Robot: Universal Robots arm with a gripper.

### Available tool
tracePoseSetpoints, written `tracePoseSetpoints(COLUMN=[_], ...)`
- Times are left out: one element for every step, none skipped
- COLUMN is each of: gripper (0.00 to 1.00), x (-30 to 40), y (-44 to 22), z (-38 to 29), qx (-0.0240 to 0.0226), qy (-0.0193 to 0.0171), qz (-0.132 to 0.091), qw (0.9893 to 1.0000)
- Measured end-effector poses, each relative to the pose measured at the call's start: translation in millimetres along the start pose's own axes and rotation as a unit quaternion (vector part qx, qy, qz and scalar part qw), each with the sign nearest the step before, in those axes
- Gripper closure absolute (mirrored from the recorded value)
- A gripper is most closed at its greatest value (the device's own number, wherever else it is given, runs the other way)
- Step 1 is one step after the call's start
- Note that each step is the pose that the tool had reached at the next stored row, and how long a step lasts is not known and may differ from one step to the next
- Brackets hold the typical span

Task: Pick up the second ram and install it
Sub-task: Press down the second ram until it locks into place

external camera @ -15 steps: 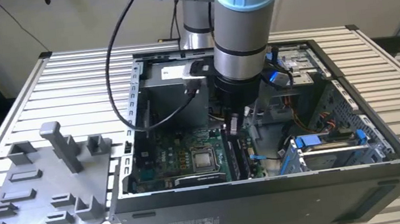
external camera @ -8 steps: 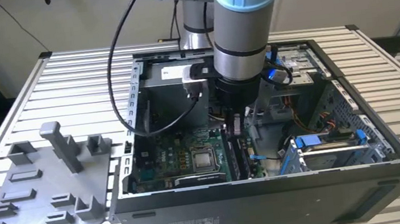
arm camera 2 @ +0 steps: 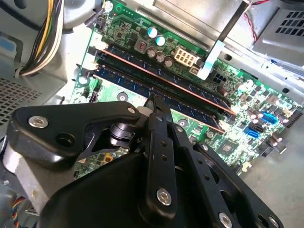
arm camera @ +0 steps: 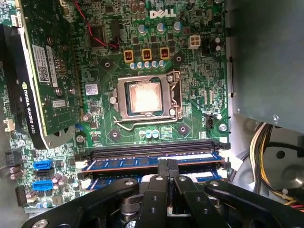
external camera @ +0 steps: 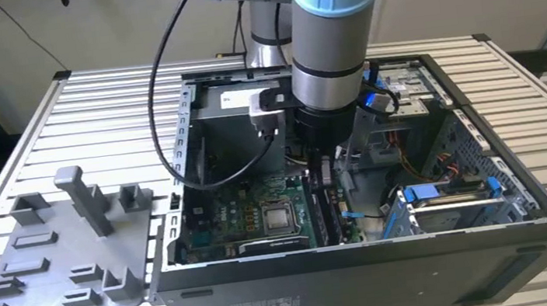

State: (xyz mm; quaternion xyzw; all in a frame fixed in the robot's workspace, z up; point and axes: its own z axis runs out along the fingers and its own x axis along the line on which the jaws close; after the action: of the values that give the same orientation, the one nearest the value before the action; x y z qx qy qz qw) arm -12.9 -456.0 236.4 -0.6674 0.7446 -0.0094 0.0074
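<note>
One arm reaches down into the open computer case (external camera: 531, 207), its gripper (arm camera: 166, 167) poised right over the memory slots (arm camera: 152, 148) on the motherboard (arm camera: 142, 57). The fingertips (arm camera: 162, 166) look pressed together on the top edge of the second ram (arm camera: 123, 164), directly below them, its long axis running crosswise to the fingers along the slots.

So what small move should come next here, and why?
Probably a short press straight down: the gripper rests over the middle of the ram, which already lies along its slot; whether its latches have closed can't be seen.
</note>
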Motion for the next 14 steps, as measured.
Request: tracePoseSetpoints(gripper=[0.89, 0.89, 0.89, 0.89, 0.89, 0.89, 0.89, 0.89, 0.89, 0.89, 0.89, 0.89, 0.89, 0.89], x=[0.0, 0.0, 0.1, 0.3, 0.4, 0.4, 0.4, 0.5, 0.8, 1.0, 1.0, 1.0, 1.0, 1.5], y=[0.0, 0.0, 0.0, 0.0, 0.0, 0.0, 0.0, 0.0, 0.0, 0.0, 0.0, 0.0, 0.0, -0.1], z=[0.0, 0.1, 0.1, 0.2, 0.3, 0.4, 0.8, 1.1, 1.3, 1.4, 1.5, 1.4, 1.5, 1.5], qx=[0.0000, 0.0000, 0.0000, 0.0001, 0.0001, 0.0001, 0.0000, 0.0001, 0.0001, 0.0001, 0.0000, -0.0001, -0.0002, -0.0002], qy=[-0.0001, -0.0001, -0.0002, -0.0002, -0.0004, -0.0004, -0.0005, -0.0006, -0.0007, -0.0007, -0.0008, -0.0007, -0.0007, -0.0008], qz=[0.000, -0.001, -0.002, -0.005, -0.009, -0.013, -0.019, -0.024, -0.028, -0.029, -0.029, -0.029, -0.029, -0.029], qw=[1.0000, 1.0000, 1.0000, 1.0000, 1.0000, 0.9999, 0.9998, 0.9997, 0.9996, 0.9996, 0.9996, 0.9996, 0.9996, 0.9996])
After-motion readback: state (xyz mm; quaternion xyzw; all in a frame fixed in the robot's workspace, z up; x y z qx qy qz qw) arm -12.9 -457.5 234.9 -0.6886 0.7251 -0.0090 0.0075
